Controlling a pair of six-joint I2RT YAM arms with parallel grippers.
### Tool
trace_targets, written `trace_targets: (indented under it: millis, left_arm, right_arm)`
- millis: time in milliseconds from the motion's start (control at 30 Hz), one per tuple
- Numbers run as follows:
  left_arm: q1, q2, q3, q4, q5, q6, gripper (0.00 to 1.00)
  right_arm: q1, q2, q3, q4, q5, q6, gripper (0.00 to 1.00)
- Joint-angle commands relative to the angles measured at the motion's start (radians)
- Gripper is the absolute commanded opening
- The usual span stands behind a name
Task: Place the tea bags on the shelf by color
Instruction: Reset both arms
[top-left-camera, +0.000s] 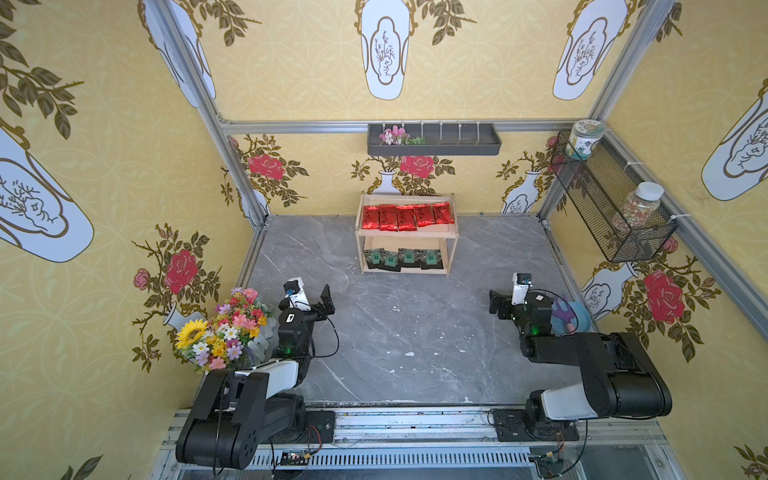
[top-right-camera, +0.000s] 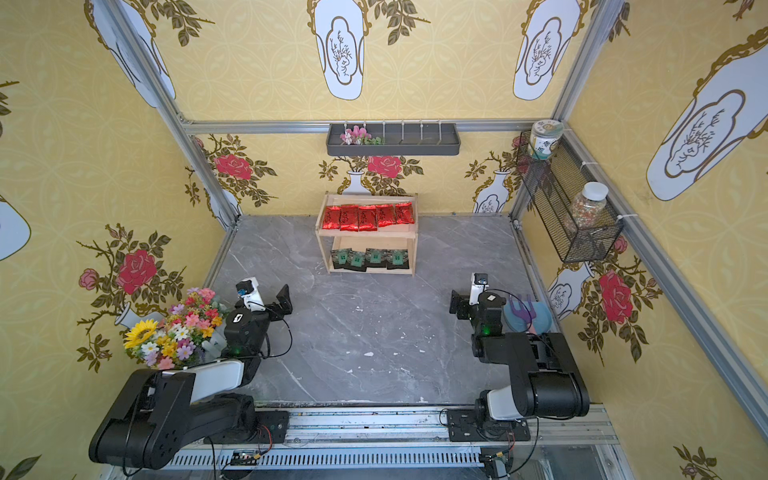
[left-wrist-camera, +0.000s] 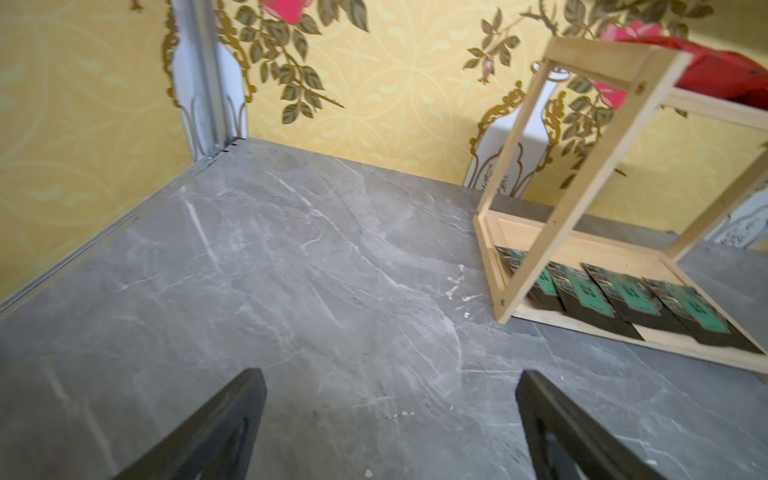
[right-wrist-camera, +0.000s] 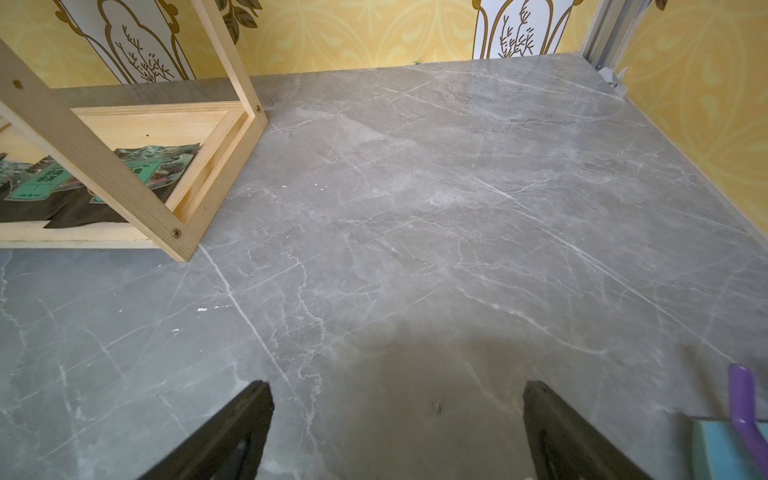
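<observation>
On the marble table, shelved tea bags lie far from fingers.

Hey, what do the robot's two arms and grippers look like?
The left arm and right arm are black, each with a white link, a green light, thin black cables and a white wrist camera. The left gripper and right gripper have flat black fingers.

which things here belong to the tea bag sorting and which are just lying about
Job: red tea bags, green-label tea bags, wooden shelf.
Lying about: flower bouquet, grey wall tray, mesh basket, clear jar, labelled jar.
</observation>
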Motion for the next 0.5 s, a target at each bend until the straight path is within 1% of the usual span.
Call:
trace_targets:
  millis: [0,233,300,333,367,400,433,467]
  left_arm:
    - [0.017,-0.005,-0.014,0.061,0.011,-0.058,0.99]
    - [0.019,-0.062,-0.054,0.091,0.016,-0.053,0.96]
    - [0.024,-0.149,-0.046,-0.015,0.024,-0.045,0.96]
    - [0.026,-0.203,-0.033,-0.100,0.034,-0.007,0.96]
    - [0.025,-0.255,-0.022,-0.184,0.017,0.051,0.97]
    - [0.027,-0.290,-0.030,-0.202,-0.025,0.059,0.99]
    - [0.052,-0.303,-0.046,-0.181,-0.014,0.078,0.99]
    - [0.090,-0.286,-0.052,-0.162,0.019,0.093,0.99]
  right_arm:
    - [0.003,-0.002,0.003,0.040,0.006,-0.008,0.97]
    - [0.003,-0.002,0.002,0.040,0.008,-0.009,0.97]
    - [0.004,0.000,0.003,0.040,0.007,-0.008,0.97]
    - [0.003,0.000,0.003,0.040,0.008,-0.009,0.97]
    - [0.004,-0.001,0.003,0.040,0.008,-0.009,0.97]
    - [0.004,-0.002,0.003,0.040,0.008,-0.009,0.97]
    - [0.003,0.001,0.003,0.039,0.008,-0.009,0.97]
    - [0.005,0.001,0.002,0.040,0.010,-0.009,0.97]
